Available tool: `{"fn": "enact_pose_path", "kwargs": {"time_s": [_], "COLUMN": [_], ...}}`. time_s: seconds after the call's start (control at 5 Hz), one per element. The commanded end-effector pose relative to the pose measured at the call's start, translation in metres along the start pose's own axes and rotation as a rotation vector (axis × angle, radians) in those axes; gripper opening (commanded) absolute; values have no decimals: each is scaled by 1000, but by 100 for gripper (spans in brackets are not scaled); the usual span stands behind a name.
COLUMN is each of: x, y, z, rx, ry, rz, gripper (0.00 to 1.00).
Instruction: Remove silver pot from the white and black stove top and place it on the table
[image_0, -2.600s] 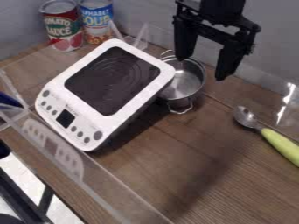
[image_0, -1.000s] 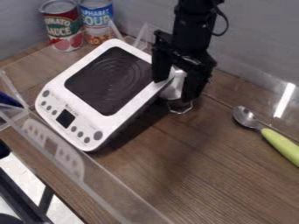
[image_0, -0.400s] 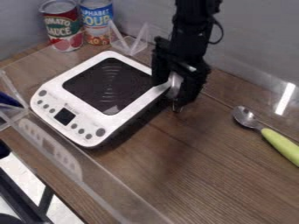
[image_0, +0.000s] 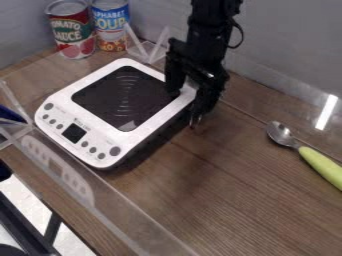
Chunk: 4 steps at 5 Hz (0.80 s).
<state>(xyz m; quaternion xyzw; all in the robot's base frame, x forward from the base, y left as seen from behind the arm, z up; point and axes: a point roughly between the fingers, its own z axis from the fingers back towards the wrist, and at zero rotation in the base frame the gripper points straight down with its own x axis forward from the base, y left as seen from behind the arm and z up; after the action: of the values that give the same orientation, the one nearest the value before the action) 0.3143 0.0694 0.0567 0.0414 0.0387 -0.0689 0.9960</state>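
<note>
The white stove top (image_0: 114, 97) with its black square surface lies at the left of the brown table (image_0: 241, 195). The silver pot (image_0: 199, 96) is at the stove's right edge, almost wholly hidden by my gripper; only a sliver of steel shows between the fingers. I cannot tell whether it rests on the stove or on the wood. My black gripper (image_0: 195, 90) hangs straight down over it, open, with one finger (image_0: 175, 78) on the stove side and the other on the far side of the pot.
Two labelled food cans (image_0: 70, 28) (image_0: 111, 24) stand behind the stove at the back left. A spoon with a yellow-green handle (image_0: 307, 152) lies at the right. Clear plastic panels (image_0: 80, 190) line the table's front and left edges.
My gripper has come down from above the pot, settled astride it and drifted left. The stove top has slid a little to the left.
</note>
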Motion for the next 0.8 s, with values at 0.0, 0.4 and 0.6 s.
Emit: {"fn": "enact_pose_path", "kwargs": {"time_s": [0.0, 0.4, 0.6], "x": [4, 5, 5], "y": [19, 31, 39], "z": [8, -1, -3], "rx": [40, 64, 79], "ry": [-38, -31, -31], "rz": [23, 37, 43], "gripper": [100, 100, 100]}}
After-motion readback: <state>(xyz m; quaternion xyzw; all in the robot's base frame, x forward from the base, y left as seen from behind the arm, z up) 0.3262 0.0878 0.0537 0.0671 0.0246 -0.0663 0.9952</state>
